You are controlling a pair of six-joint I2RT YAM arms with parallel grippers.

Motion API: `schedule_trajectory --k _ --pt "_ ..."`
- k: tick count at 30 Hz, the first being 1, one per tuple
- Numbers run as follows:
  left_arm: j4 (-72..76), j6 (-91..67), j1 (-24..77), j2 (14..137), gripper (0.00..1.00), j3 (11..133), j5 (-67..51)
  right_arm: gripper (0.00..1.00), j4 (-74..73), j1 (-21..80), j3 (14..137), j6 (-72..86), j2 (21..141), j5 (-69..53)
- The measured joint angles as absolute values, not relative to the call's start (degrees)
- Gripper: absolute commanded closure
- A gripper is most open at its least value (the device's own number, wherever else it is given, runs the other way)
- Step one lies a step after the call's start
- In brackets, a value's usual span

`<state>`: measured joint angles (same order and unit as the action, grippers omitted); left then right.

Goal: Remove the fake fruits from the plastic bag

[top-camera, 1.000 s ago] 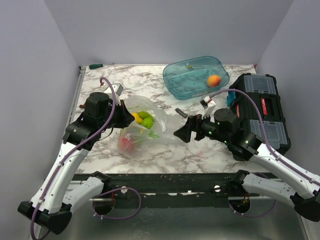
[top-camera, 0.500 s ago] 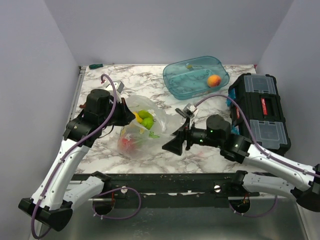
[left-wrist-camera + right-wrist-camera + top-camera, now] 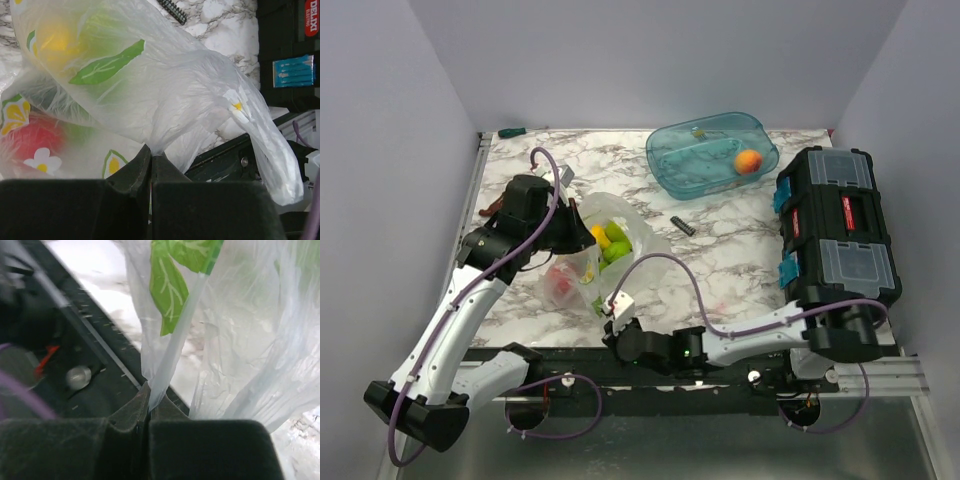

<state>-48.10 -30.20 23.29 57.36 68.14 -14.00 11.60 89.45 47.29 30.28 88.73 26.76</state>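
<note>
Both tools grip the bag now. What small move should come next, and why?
Probably ease the two pinches apart to spread the plastic bag open: the left tool and right tool are each shut on a fold of it, and the fake fruits sit inside.

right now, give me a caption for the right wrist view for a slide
Right gripper shut on a leaf-printed fold of the plastic bag.

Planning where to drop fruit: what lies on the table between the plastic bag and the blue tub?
Only a small black ridged piece lies on the table between the plastic bag and the blue tub, as the top view shows.
</note>
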Motion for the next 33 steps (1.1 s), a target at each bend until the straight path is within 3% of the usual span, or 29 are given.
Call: schedule_trajectory --k 1,3,7,14,17,22,25,33 --pt "-48.53 -30.33 23.0 57.67 1.0 68.14 -14.02 0.97 11.84 89.54 48.64 30.41 92.16 28.4" --pt "-49.25 -30.52 22.46 57.87 1.0 68.14 -13.98 0.77 12.12 89.27 49.56 30.59 96.23 30.68" --pt "-48.03 -30.48 21.21 57.43 1.0 68.12 -13.93 0.53 12.36 89.47 47.83 31.27 95.96 31.07" --pt "-45.65 -28.86 20.95 55.7 1.0 67.55 -15.22 0.09 9.23 89.36 44.25 34.72 84.68 28.1" --pt "-44.75 -27.86 20.95 54.61 1.0 66.32 -16.29 0.03 6.74 89.36 42.3 37.52 76.6 27.55" --pt "-44.42 -27.0 20.93 53.3 1.0 64.95 -17.5 0.01 2.35 89.36 41.01 41.56 65.58 27.11" --pt "-44.16 -26.57 20.93 52.66 1.0 64.88 -17.93 0.07 -0.12 89.36 40.97 43.13 60.55 27.03" --pt "-43.77 -25.41 20.84 50.19 1.0 64.18 -20.84 0.6 -2.5 89.36 43.16 43.44 58.74 29.76"
